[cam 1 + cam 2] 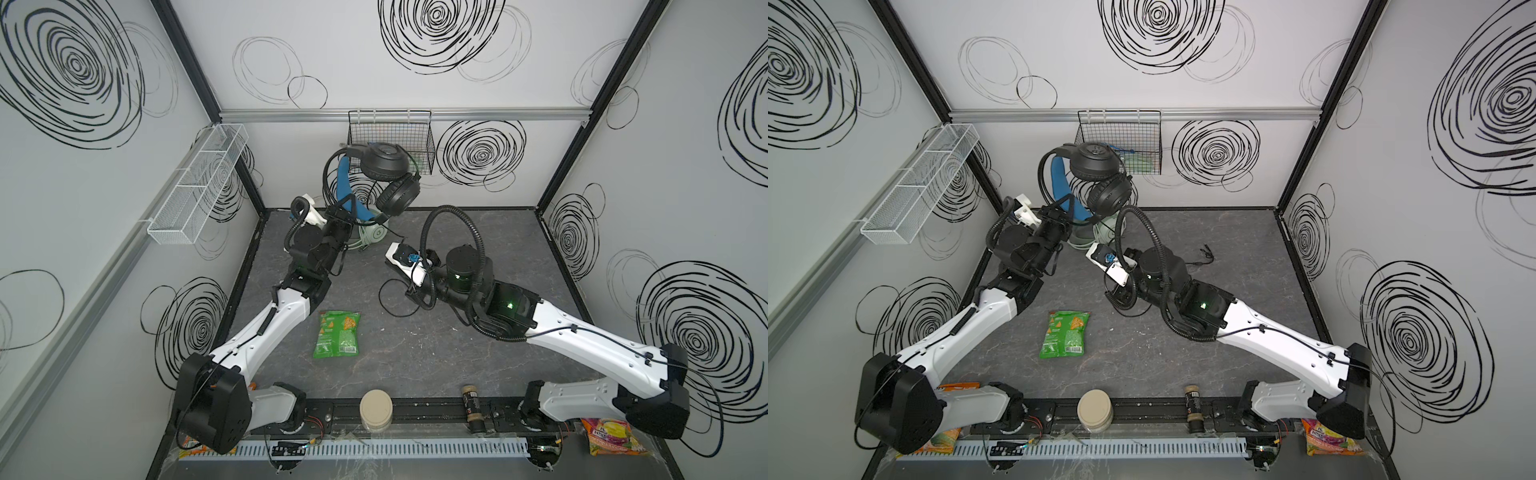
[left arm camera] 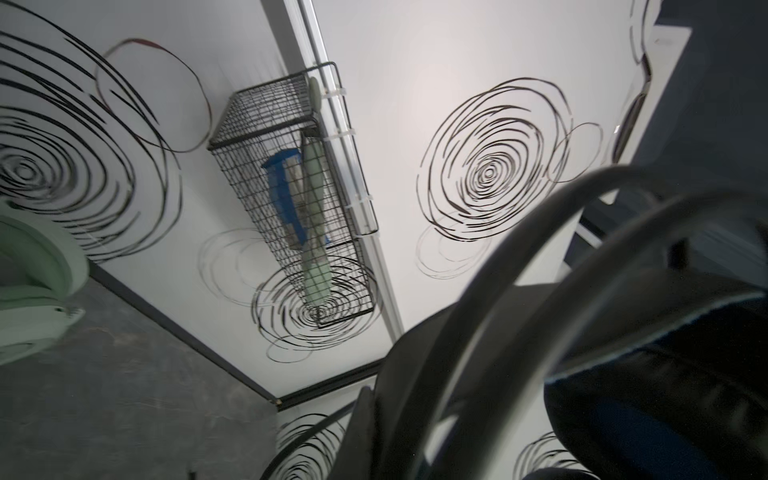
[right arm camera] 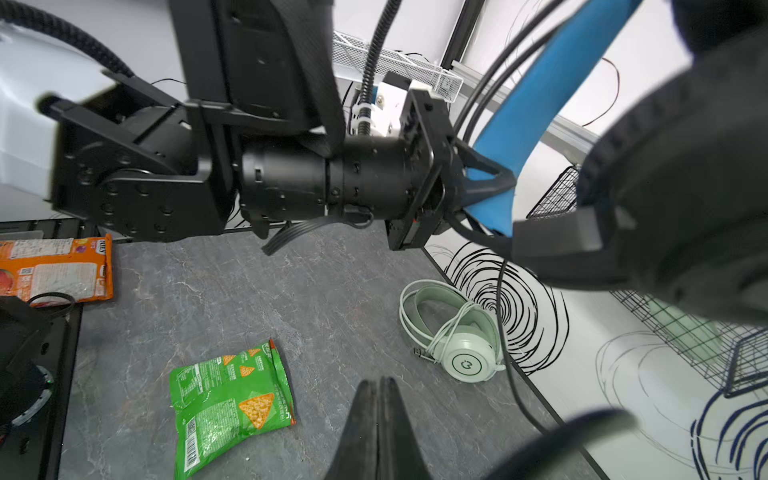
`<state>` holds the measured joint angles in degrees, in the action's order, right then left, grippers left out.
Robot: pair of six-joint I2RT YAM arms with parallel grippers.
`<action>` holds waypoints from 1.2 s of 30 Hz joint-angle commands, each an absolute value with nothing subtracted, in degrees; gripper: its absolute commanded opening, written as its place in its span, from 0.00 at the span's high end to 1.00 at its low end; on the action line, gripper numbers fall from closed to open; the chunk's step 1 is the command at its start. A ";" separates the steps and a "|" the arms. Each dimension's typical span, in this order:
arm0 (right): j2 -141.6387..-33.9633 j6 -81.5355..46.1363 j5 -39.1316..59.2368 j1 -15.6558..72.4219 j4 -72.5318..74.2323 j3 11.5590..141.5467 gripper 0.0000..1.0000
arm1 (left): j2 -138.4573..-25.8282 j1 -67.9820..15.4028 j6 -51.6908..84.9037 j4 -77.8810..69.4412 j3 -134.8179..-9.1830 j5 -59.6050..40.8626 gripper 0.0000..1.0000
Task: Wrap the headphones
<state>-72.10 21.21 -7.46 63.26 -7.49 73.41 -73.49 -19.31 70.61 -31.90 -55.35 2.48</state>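
the grey marbled table (image 1: 457,353) is flat and matte. above its rear edge the black headphones (image 1: 384,162) hang in the air, carried by the left gripper (image 3: 494,183), whose fingers are clamped on the blue padded headband lining (image 3: 540,104). the step in hand appears to be winding the black cable (image 3: 512,384), which trails slack from the headset toward the table. hold the left grip firm and level, and lead the cable round the band in even turns under light tension, without snagging the earcups. the mint-green headphones (image 3: 465,353) lie on the table beside the rear wall, pale cable looped about the band. the right gripper (image 3: 379,384) has its fingers closed on something thin, most likely the black cable. the earcups are round hard shells with textured rims; the cable is thin, smooth and limp.
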 commanded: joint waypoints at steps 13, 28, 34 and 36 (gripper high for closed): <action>-80.34 40.78 -18.94 66.36 -25.61 102.32 1.00 | -76.46 -24.85 32.21 -12.66 -64.89 9.79 1.00; -82.34 48.99 -22.41 62.76 -31.52 113.34 1.00 | -75.79 -28.46 10.72 -9.08 -62.66 -2.18 1.00; -79.40 51.29 -24.14 59.21 -30.34 110.04 1.00 | -71.59 -26.35 2.12 -3.28 -60.91 -4.98 1.00; -78.26 52.01 -24.60 58.05 -30.09 108.96 1.00 | -70.20 -25.71 0.17 -0.79 -60.76 -4.94 1.00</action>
<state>-81.32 49.63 -22.72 59.20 -30.92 109.84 -73.67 -26.81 5.32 0.34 -60.49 -2.48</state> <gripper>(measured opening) 0.071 0.104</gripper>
